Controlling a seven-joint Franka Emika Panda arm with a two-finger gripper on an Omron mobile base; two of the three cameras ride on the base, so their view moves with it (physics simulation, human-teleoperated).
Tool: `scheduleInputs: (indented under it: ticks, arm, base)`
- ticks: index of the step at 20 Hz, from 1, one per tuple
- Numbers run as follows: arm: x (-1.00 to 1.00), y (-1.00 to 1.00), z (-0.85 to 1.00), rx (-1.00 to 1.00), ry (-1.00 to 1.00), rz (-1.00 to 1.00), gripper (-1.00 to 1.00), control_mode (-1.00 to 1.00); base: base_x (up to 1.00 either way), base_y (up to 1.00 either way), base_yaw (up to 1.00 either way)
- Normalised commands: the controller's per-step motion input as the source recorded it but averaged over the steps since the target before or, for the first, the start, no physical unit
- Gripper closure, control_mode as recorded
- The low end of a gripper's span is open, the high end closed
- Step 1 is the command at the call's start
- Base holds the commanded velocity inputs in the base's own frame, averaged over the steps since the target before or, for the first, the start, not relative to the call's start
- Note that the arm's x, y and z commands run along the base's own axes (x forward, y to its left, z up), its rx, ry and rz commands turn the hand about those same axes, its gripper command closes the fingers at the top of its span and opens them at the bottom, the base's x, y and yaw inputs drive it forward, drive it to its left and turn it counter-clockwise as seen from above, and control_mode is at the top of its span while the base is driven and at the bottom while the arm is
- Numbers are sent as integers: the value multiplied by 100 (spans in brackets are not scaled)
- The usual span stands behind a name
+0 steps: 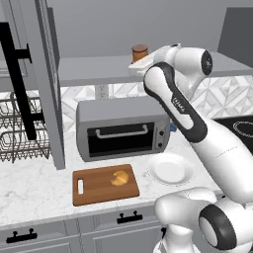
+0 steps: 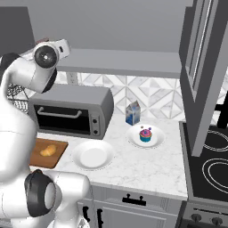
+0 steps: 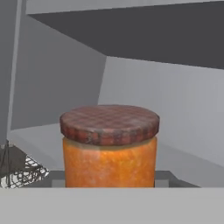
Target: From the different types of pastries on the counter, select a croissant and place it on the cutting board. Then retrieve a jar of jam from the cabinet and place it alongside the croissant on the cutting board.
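On the cutting board (image 1: 104, 186) we see the croissant (image 1: 120, 178) already placed; the jam jar (image 3: 109, 146) remains on the cabinet shelf (image 1: 94, 69), facing our gripper (image 1: 140, 64), whose grip we cannot tell.

One croissant (image 1: 119, 178), one cupcake (image 2: 145, 134), one jar (image 3: 109, 146), two plates (image 1: 170, 170).

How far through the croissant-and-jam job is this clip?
Done: the croissant lies on the cutting board. In hand: the arm reaches up to the cabinet shelf, and the hand view has the jam jar close ahead, upright on the shelf; whether the end effector has closed on it can't be told. Left: carry the jar down and set it beside the croissant.
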Motion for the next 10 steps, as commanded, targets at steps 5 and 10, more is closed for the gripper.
scheduleInputs:
  ticks: [5, 10]
  arm:
    - [-100, -39, -5, 9, 5, -29, 100, -100]
    - [-100, -7, -40, 30, -1, -40, 100, -100]
  base:
    - [0, 0, 0]
    - [0, 0, 0]
